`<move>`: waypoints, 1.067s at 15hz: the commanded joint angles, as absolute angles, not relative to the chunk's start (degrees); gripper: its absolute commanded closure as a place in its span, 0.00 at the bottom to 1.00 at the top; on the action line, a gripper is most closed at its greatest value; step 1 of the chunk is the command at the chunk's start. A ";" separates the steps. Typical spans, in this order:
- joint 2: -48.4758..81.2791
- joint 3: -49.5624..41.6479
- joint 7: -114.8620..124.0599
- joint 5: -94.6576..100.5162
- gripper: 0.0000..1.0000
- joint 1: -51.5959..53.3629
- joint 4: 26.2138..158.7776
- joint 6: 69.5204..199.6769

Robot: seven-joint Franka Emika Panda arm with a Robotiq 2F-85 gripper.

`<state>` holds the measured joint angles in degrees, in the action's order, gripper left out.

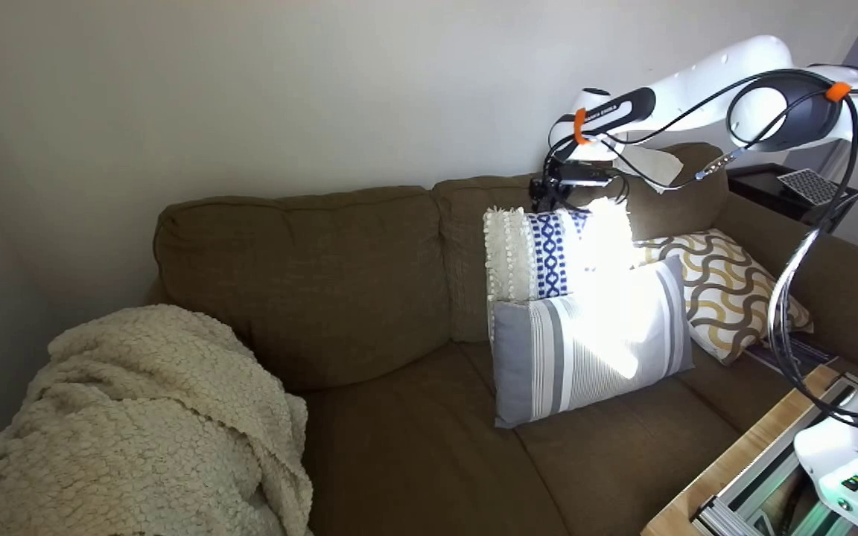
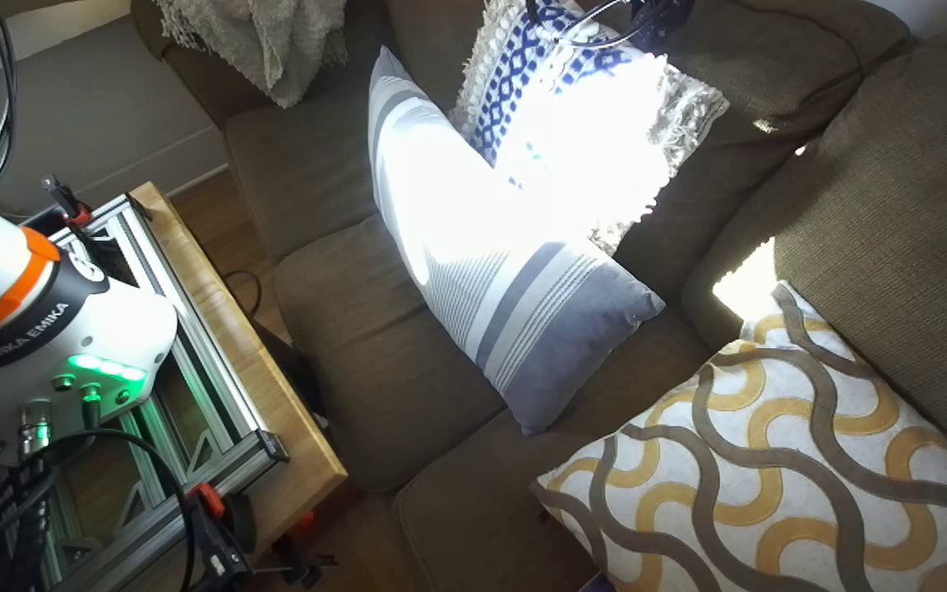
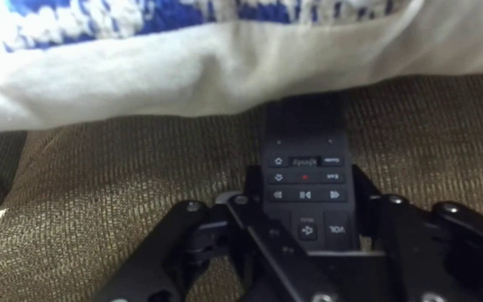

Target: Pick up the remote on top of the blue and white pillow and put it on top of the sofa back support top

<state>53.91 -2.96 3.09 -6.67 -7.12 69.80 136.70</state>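
Note:
A dark remote (image 3: pixel 306 205) with rows of buttons lies between my gripper's fingers (image 3: pixel 304 178) in the wrist view. The fingers press against both its long sides. In that view the remote's far end is by the edge of the blue and white pillow (image 3: pixel 224 75), over brown sofa fabric. In an exterior view my gripper (image 1: pixel 546 199) is just behind the top edge of this fringed pillow (image 1: pixel 550 257), close to the backrest. The remote cannot be made out in either exterior view. The sofa back support top (image 1: pixel 354 195) runs along the wall.
A grey and white striped pillow (image 1: pixel 548 357) leans in front of the blue and white one. A yellow and brown patterned pillow (image 2: pixel 753 460) lies beside them. A cream blanket (image 1: pixel 153 417) covers the sofa's far end. Strong sunlight washes out the pillows' middle.

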 commanded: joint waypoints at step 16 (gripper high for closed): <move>57.41 -0.33 19.56 -22.56 0.74 -19.80 46.16 112.00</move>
<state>53.85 -1.82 15.37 -19.12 -16.71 52.23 115.81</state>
